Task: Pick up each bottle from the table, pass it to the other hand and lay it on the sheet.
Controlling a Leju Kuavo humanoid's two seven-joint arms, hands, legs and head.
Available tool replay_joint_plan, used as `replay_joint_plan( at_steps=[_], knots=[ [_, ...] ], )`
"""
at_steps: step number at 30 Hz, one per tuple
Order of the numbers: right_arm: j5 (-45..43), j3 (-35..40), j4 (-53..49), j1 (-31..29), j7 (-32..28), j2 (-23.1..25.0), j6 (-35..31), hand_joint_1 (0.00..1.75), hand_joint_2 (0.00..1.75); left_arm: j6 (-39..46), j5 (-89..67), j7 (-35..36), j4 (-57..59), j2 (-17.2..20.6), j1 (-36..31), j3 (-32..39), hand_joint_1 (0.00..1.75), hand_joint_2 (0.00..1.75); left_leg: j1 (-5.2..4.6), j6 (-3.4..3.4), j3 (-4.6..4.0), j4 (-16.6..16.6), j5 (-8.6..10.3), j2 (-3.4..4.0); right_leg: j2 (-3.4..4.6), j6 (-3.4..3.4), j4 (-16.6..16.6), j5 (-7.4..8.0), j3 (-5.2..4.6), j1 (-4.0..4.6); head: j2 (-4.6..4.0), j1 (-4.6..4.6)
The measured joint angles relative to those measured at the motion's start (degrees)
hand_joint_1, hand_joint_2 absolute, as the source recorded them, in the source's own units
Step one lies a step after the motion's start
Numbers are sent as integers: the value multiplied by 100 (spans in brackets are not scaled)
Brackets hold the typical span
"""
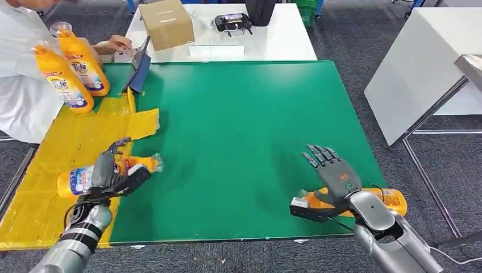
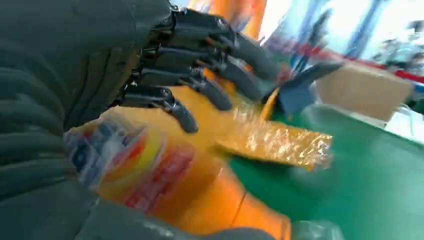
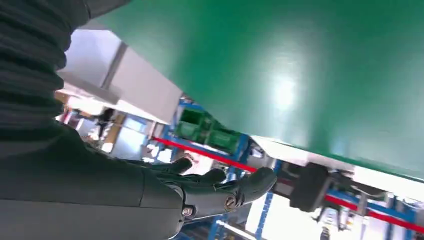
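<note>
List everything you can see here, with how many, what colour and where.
bottles: four, orange. Two upright on the yellow sheet at far left; one lying at the sheet's edge under the left robot hand; one lying on the green mat's near right edge under the right robot hand.
yellow sheet: one, left of the mat.
green mat: one, centre.
cardboard box: one, brown, white table behind.
person: one, white clothes, far left.
left robot hand: above the lying bottle.
right robot hand: fingers spread over its bottle.

Well beyond the left hand (image 1: 116, 173), the two standing orange bottles (image 1: 83, 60) carry blue-and-white labels with the word 'Tide'; no other text is legible.
</note>
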Motion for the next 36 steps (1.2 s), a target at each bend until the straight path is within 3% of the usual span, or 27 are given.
replay_joint_plan(
  at_steps=[10,13,15,18,20,27,33,36],
  knots=[
    [-66,-105,389,-4,-164,295,-269,0,175,-935,1330,-218,-153,-325,36,830,0,0,0,-1,25,-2,-1,-2,-2,-1,0,-2,30,-1,0,0],
    [-883,-234,336,119,-674,599,-562,0,175,-1086,1595,-211,-444,-356,197,924,0,0,2,-4,27,-2,-3,5,6,-1,1,-1,25,1,0,-4],
    [-2011,-356,89,285,-1293,853,-533,0,175,-1103,1684,-279,-656,-387,350,937,0,0,8,-5,26,-2,-3,4,5,-4,1,-4,22,7,0,-2],
    [-3452,-406,-432,526,-2106,1152,-51,0,175,-981,1784,-537,-876,-448,535,946,0,0,12,-7,21,-2,-5,3,3,-8,1,-10,15,8,0,-4],
    [-3793,-396,-685,649,-2297,1233,160,0,175,-928,1804,-631,-982,-498,604,946,0,0,12,-9,16,-2,-7,2,3,-10,1,-12,13,8,0,-2],
    [-4076,-400,-1030,833,-2582,1318,374,0,175,-876,1922,-789,-1248,-592,731,944,0,0,6,-10,11,-2,-8,2,4,-7,0,-8,9,3,0,-2],
    [-3481,-474,-1174,1020,-2400,1338,75,0,175,-804,2156,-804,-1951,-703,1098,852,0,0,7,-10,11,-1,-9,3,4,-7,0,-9,6,5,0,-2],
    [-2773,-492,-1174,1095,-2004,1278,-136,0,175,-806,2209,-710,-2212,-730,1262,843,0,0,7,-10,10,-2,-11,3,4,-8,0,-10,5,5,0,-2]
  ],
)
